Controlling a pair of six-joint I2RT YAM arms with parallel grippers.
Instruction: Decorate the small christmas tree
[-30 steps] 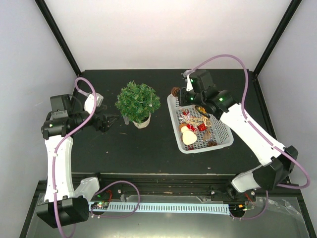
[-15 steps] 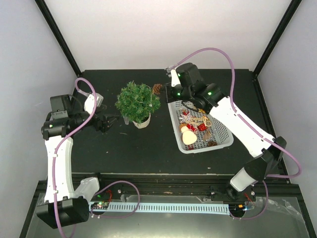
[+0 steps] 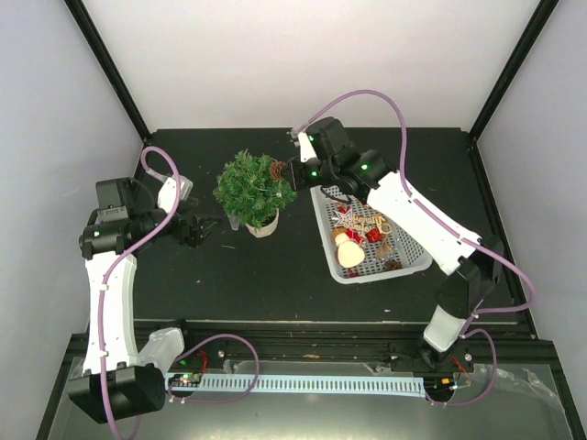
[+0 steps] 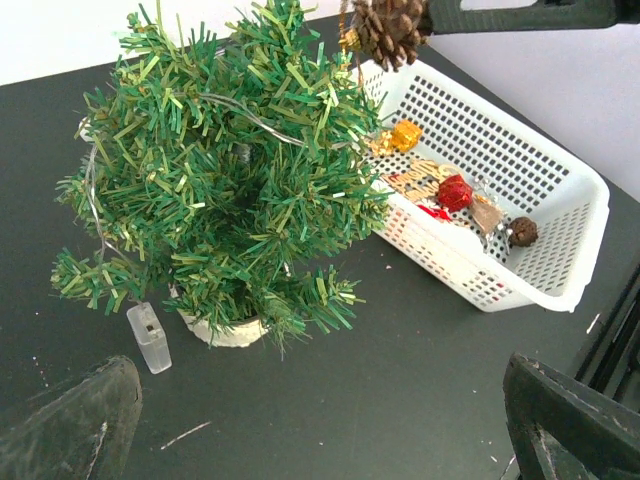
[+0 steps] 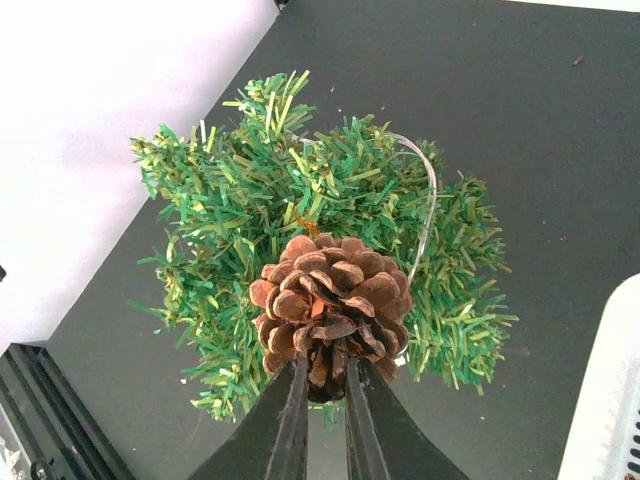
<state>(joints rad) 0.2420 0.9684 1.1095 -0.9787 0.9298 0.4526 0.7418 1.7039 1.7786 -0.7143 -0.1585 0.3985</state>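
Note:
The small christmas tree (image 3: 254,187) stands in its white pot (image 3: 262,225) left of the middle; it also fills the left wrist view (image 4: 220,180) and lies below the right wrist camera (image 5: 300,220). My right gripper (image 3: 286,170) is shut on a brown pine cone (image 5: 330,305), held just over the tree's right edge (image 3: 276,170); the cone also shows at the top of the left wrist view (image 4: 390,28). My left gripper (image 3: 204,226) stands open to the left of the tree, with nothing between its fingers (image 4: 70,430).
A white basket (image 3: 417,261) right of the tree holds several ornaments, among them a red ball (image 4: 455,192) and a gold piece (image 4: 404,134). A small clear battery box (image 4: 148,337) lies by the pot, with a thin wire running through the branches.
My right arm has swung left from the basket's far corner, carrying the pine cone to the tree's right edge. The left arm has barely moved.

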